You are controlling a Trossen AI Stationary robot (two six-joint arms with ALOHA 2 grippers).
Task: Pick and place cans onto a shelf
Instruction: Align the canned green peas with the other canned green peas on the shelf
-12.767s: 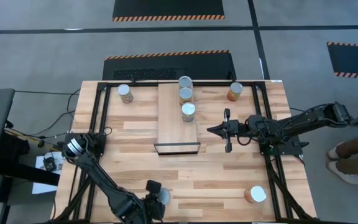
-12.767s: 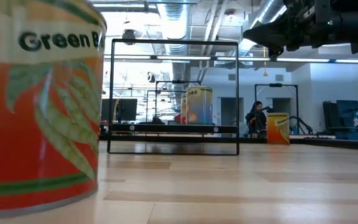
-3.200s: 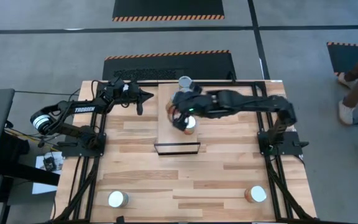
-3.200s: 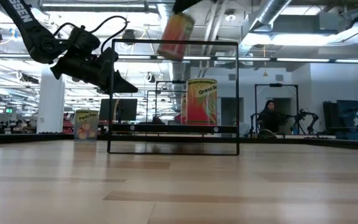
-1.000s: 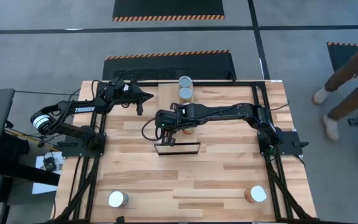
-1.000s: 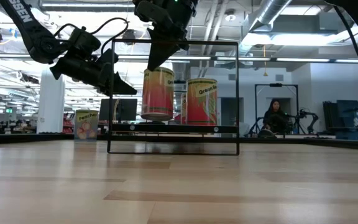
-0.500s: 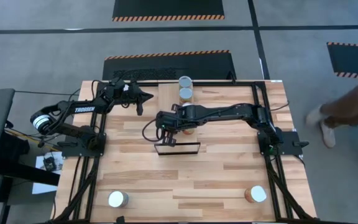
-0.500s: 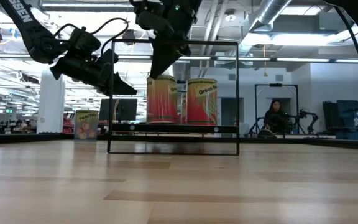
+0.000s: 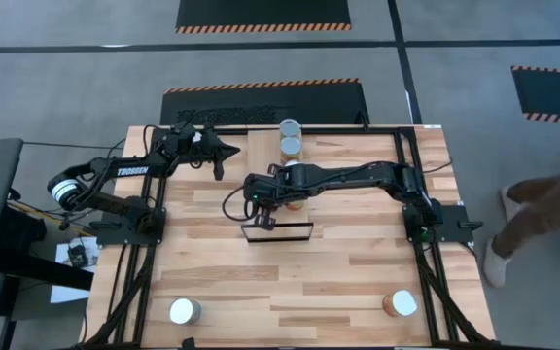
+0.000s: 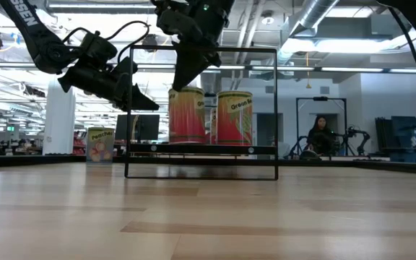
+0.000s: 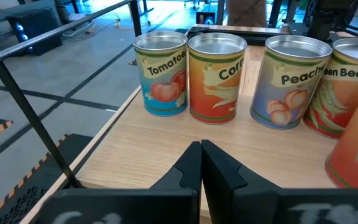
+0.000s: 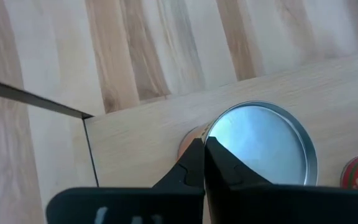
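Observation:
The light-wood shelf (image 9: 278, 175) stands at the table's far middle; its dark frame (image 10: 201, 149) shows in the low view. Two can tops (image 9: 290, 137) show on it, and the left wrist view shows several cans (image 11: 215, 78) in a row. My right gripper (image 12: 202, 148) is shut just above an orange can (image 10: 188, 115), which stands upright on the shelf (image 12: 142, 143) beside a Green Beans can (image 10: 233, 117). My left gripper (image 11: 201, 152) is shut and empty, raised at the shelf's left (image 9: 233, 149). A Peaches can (image 10: 101, 144) stands on the table at far left. My right gripper's shut fingertips (image 12: 194, 155) stand at the rim of the orange can's silvery top (image 12: 260, 144), coming from above at a slant. I cannot tell whether they touch it. The can stands upright on the shelf.
Two more cans stand on the table near its front edge, one left (image 9: 184, 311) and one right (image 9: 400, 304). Black frame rails (image 9: 154, 194) run along the table's sides. A person walks past beyond the table's right edge (image 9: 542, 209).
The orange can under my right gripper has settled a little lower and toward the table's right. It now stands upright close beside the Green Beans can. My right gripper has moved lower, staying just above it.

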